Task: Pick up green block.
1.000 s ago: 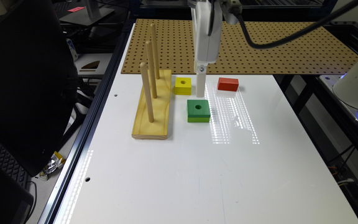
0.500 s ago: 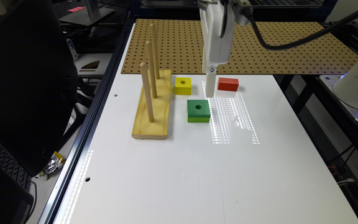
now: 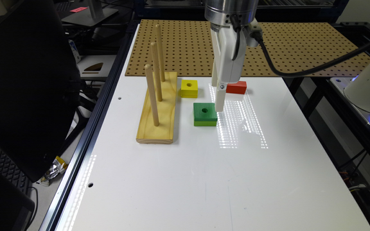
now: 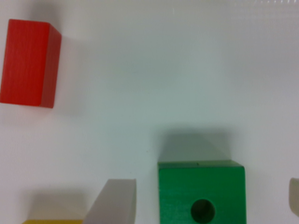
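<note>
The green block (image 3: 205, 114) lies flat on the white table (image 3: 204, 179), its round centre hole facing up, dark green on top with a paler green band along its lower edge. Taking that block as the landmark: the yellow block (image 3: 189, 88), also holed, sits just beyond it toward the brown pegboard (image 3: 300, 45) and a little to the exterior view's left, apart from it. The red block (image 3: 236, 87) (a plain rectangle) lies farther off toward the exterior view's right, near the pegboard's edge, well clear of the green one. On the green block's other side, to the exterior view's left, stands a pale wooden base (image 3: 157, 112) carrying three upright pegs (image 3: 152, 94) — close to the block but not touching it.

The gripper (image 3: 219, 102) hangs from above, its white body upright, with a pale finger reaching down toward the green block's edge on the exterior view's right side. In the wrist view the green block (image 4: 201, 192) lies between the two fingers (image 4: 112, 203) — one beside it on the yellow block's side, the other just showing at the far side — so the pincer stands wide, still above the block with bare table showing between the nearer finger and the block. The red block (image 4: 29, 63) lies well apart there, and a sliver of the yellow block (image 4: 51, 221) peeks in at the picture's edge.
</note>
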